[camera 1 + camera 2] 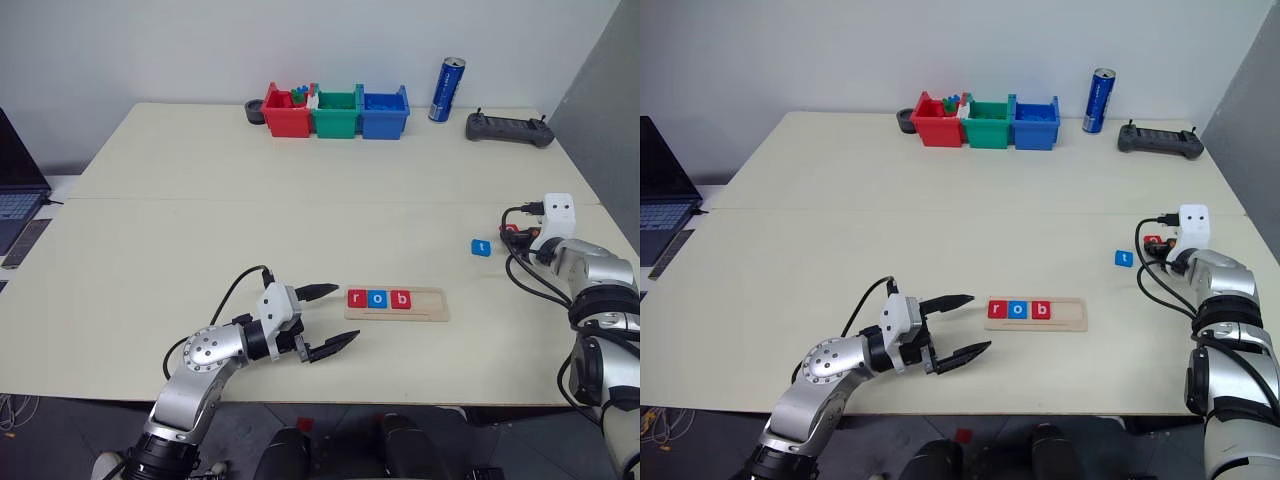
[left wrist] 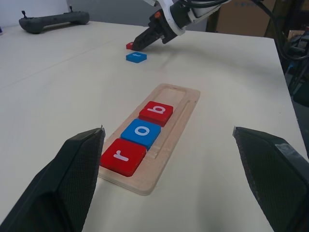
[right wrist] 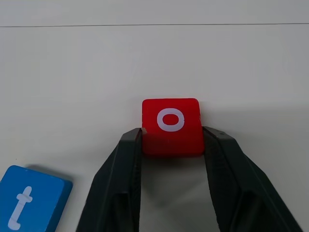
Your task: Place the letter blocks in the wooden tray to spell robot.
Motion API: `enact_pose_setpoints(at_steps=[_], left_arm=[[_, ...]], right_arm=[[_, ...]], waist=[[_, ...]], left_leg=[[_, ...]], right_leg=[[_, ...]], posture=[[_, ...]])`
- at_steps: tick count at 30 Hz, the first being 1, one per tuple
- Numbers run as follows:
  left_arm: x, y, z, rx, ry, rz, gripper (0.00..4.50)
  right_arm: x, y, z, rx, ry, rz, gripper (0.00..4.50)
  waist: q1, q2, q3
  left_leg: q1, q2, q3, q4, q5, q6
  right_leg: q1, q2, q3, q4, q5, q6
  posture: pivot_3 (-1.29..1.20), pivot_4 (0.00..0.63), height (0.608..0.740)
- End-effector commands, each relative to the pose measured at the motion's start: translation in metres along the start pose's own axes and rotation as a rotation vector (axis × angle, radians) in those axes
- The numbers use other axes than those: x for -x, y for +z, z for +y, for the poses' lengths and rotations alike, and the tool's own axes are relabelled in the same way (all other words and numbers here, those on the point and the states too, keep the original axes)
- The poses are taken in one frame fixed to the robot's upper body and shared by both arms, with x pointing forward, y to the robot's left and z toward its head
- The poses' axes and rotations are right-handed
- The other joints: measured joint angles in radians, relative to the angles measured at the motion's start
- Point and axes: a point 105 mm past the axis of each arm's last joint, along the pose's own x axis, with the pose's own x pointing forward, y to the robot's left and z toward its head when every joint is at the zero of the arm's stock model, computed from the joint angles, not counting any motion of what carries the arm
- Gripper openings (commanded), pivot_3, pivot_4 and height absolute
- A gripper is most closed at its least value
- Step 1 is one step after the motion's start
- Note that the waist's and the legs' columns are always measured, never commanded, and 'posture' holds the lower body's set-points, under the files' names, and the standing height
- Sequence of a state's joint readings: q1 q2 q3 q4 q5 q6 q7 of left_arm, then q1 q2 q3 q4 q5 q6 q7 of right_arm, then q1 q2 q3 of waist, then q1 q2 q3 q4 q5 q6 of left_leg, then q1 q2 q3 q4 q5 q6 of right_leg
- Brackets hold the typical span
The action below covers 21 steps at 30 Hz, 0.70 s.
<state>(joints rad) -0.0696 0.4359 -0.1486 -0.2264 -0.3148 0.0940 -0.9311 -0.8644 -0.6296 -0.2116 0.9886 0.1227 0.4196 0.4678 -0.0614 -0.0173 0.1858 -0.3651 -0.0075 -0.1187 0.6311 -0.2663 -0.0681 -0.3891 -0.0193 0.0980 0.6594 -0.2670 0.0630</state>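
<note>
Three blocks sit in the wooden tray (image 1: 397, 303) near the front table edge: red r (image 2: 122, 156), blue o (image 2: 141, 132), red b (image 2: 156, 113), side by side at its left end with a small gap between o and b, right part of the groove bare. Other two blocks lie loose far right on the table (image 1: 200, 200): blue t (image 1: 481, 246) and, just beside it, red o (image 3: 171, 125).

Right gripper (image 3: 171, 140) reaches forward, tilted down, black fingers (image 3: 120, 169) pressed on both side edges of the red o; block flat on the table. Left gripper (image 1: 330, 318) hovers level just left of the tray, pointing at it, jaws spread wide, nothing between them.

Nothing lies between the loose blocks and the tray. Back edge: red bin (image 1: 286, 112), green bin (image 1: 335, 113), blue bin (image 1: 384, 112) in a row, blue can (image 1: 447, 89) upright, dark handheld controller (image 1: 509, 128) to its right. Laptop (image 1: 18, 190) off the left side.

Blocks: flat squares, rounded corners, glossy, white lowercase letters. Tray: pale wood, smooth. Tabletop: matte cream.
</note>
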Motion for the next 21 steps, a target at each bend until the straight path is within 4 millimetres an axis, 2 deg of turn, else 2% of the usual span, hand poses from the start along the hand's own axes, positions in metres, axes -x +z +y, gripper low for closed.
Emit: enact_pose_setpoints(at_steps=[1, 3, 8, 10, 15, 18, 21], left_arm=[[0.004, 0.008, 0.0, -0.027, -0.006, -0.034, 4.5], [0.006, 0.006, -0.001, -0.025, -0.007, -0.032, 4.5], [0.01, 0.0, -0.001, -0.024, -0.002, -0.029, 4.5], [0.011, -0.001, -0.002, -0.023, -0.004, -0.028, 4.5], [0.012, -0.003, -0.003, -0.024, -0.007, -0.029, 4.5], [0.013, -0.005, -0.003, -0.024, -0.015, -0.027, 4.5], [0.014, -0.006, -0.003, -0.025, -0.023, -0.025, 4.5]], right_arm=[[0.005, 0.016, 0.0, 0.043, 0.008, -0.054, 1.45], [0.009, 0.019, 0.001, 0.072, 0.012, -0.058, 1.45], [0.042, 0.023, 0.01, 0.134, 0.014, -0.048, 1.45], [0.061, 0.012, 0.021, 0.13, 0.019, -0.013, 1.45], [0.103, -0.034, 0.049, 0.074, 0.029, 0.126, 1.45], [0.115, -0.051, 0.063, 0.04, 0.032, 0.178, 1.45], [0.12, -0.063, 0.075, 0.019, 0.04, 0.208, 1.45]], waist=[[0.0, 0.0, 0.0], [0.0, 0.0, 0.0], [0.005, 0.001, 0.0], [0.007, 0.001, 0.0], [0.014, 0.001, 0.0], [0.011, 0.002, -0.001], [0.01, 0.002, -0.001]], left_leg=[[0.0, 0.0, 0.0, 0.0, 0.0, 0.0], [0.0, 0.0, 0.0, 0.0, 0.0, 0.0], [-0.001, 0.0, -0.002, 0.0, 0.0, 0.0], [-0.001, 0.0, -0.002, 0.0, 0.0, 0.0], [-0.002, 0.0, -0.004, 0.0, 0.0, 0.0], [-0.001, 0.0, -0.002, 0.0, 0.0, 0.0], [-0.001, 0.001, -0.002, 0.0, 0.0, 0.0]], right_leg=[[0.0, 0.0, 0.0, 0.0, 0.0, 0.0], [0.0, 0.0, 0.0, 0.0, 0.0, 0.0], [-0.001, 0.0, -0.001, 0.0, 0.0, 0.0], [0.0, 0.0, -0.001, 0.0, 0.0, 0.0], [0.0, 0.0, -0.003, 0.0, 0.0, 0.0], [0.0, 0.0, -0.001, 0.0, -0.001, 0.0], [0.0, 0.001, -0.002, 0.0, -0.002, 0.002]], posture=[[0.0, 0.15, 0.74], [0.0, 0.15, 0.74], [0.0, 0.15, 0.74], [0.0, 0.15, 0.74], [0.0, 0.15, 0.74], [0.0, 0.15, 0.74], [0.0, 0.15, 0.74]])
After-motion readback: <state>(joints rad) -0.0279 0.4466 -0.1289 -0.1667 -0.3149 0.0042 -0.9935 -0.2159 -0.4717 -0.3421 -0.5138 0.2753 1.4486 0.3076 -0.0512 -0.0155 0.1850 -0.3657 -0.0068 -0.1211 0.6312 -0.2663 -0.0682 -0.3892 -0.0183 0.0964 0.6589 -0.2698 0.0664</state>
